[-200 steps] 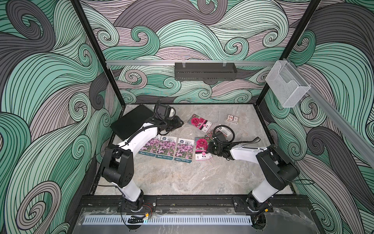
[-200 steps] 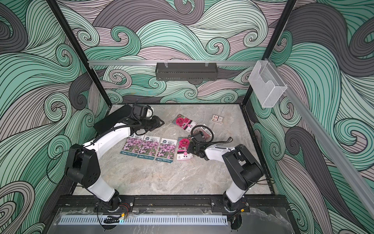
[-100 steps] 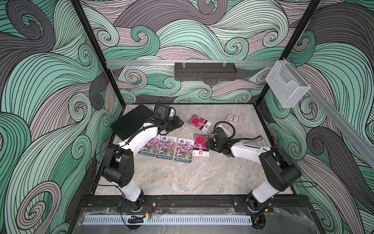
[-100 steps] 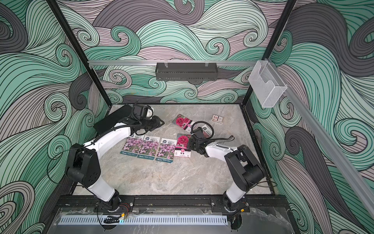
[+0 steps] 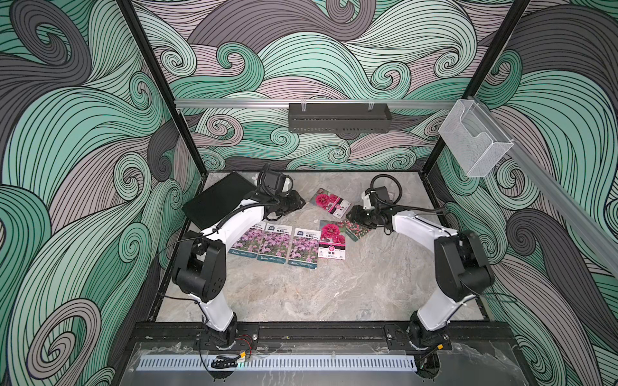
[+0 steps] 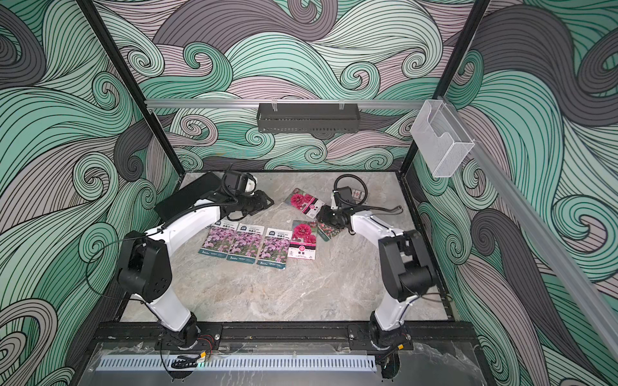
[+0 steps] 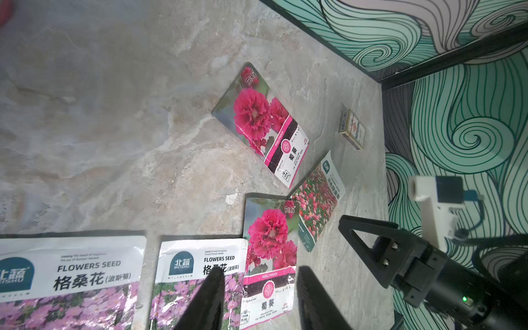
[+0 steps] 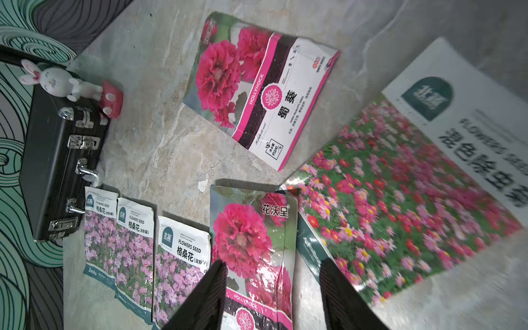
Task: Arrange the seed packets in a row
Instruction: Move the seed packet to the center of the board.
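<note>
Marble tabletop [image 5: 301,294], black case [image 5: 217,202], card box [image 7: 353,133] (beyond packets [image 7: 265,123])

Both top views: mounted high at the front, above the arm bases, angled down toward the back wall. Far off, whole marble tabletop [image 5: 334,294] in frame, near-identical coverage.

Left wrist view: low, close, facing the small card box [image 7: 353,133] and the back right corner.

Right wrist view: closer still, facing the black case [image 8: 57,160].

Wrist views share the row's hollyhock packet [image 7: 270,251] and the tilted hollyhock packet [image 8: 257,85].
</note>
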Robot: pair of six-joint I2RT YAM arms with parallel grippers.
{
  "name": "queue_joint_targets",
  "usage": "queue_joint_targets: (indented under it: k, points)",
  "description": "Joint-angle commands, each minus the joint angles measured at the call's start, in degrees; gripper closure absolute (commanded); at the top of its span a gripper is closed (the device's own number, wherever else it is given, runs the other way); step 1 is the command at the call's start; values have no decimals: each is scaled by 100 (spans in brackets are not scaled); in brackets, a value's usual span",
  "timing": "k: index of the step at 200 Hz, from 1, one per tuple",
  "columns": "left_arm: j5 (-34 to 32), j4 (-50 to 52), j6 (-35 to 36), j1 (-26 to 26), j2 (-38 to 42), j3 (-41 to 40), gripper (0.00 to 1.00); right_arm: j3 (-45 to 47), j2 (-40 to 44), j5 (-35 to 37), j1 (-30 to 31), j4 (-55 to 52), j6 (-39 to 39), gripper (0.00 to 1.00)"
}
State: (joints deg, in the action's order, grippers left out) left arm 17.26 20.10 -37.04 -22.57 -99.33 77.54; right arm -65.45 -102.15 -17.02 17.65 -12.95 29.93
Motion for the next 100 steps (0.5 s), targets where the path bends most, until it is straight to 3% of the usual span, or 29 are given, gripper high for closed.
queue_joint_targets:
  k: [1,43,100]
  points:
    - [141,194,153,-88,-394,367,57,-342,-403,-620,-46,-445,-223,46]
    - [366,54,131,-153,-1091,844,57,-582,-971,-696,-251,-445,-198,46]
    - [559,128,352,-213,-1925,1597,57,-259,-1048,-605,-673,-463,-138,45]
